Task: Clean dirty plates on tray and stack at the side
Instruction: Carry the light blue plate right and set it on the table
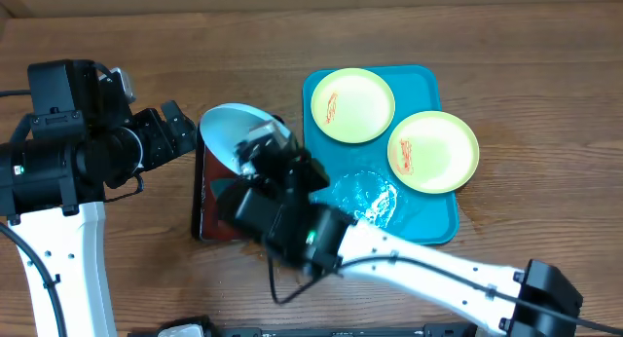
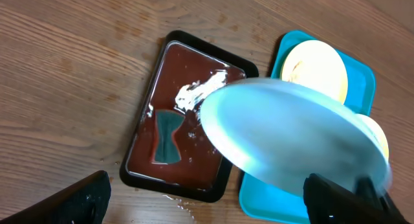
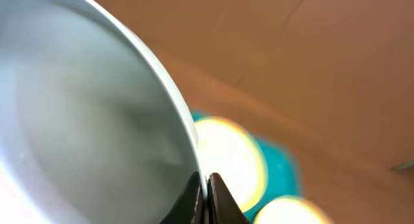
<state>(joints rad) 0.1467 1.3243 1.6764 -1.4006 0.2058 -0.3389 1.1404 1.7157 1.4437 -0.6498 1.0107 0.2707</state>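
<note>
- The left gripper [image 1: 180,128] hangs over the left part of the wooden table [image 1: 146,45]. Its fingers are spread wide with nothing between them. Open wood lies on its far side and to its left.
- In the left wrist view, that gripper [image 2: 204,182] looks down on the black tray [image 2: 143,123] with the dark red inside. A dark teal sponge [image 2: 167,138] lies flat in this tray, and white glare shines on the tray's far part.
- The black tray's right long edge runs just beside the left edge of the turquoise tray [image 1: 438,215].
- The light blue plate [image 1: 229,132] is tilted in the air above the far end of the black tray, off the turquoise tray and left of it.
- The right gripper [image 1: 261,147] has the plate by its near-right rim. In the right wrist view, its fingers [image 3: 197,198] are pinched tight on that thin rim.
- A glistening patch [image 1: 370,196] lies on the near-left floor of the turquoise tray. It may be water or clear film; the view is too coarse to tell.
- The far yellow-green plate [image 1: 352,104] lies flat in the tray's far-left part and bears a red smear.
- The right yellow-green plate [image 1: 433,152] lies flat against the tray's right rim, also smeared red. It is just beside the other plate.
- Open wood lies to the right of the turquoise tray and on its far side.
</note>
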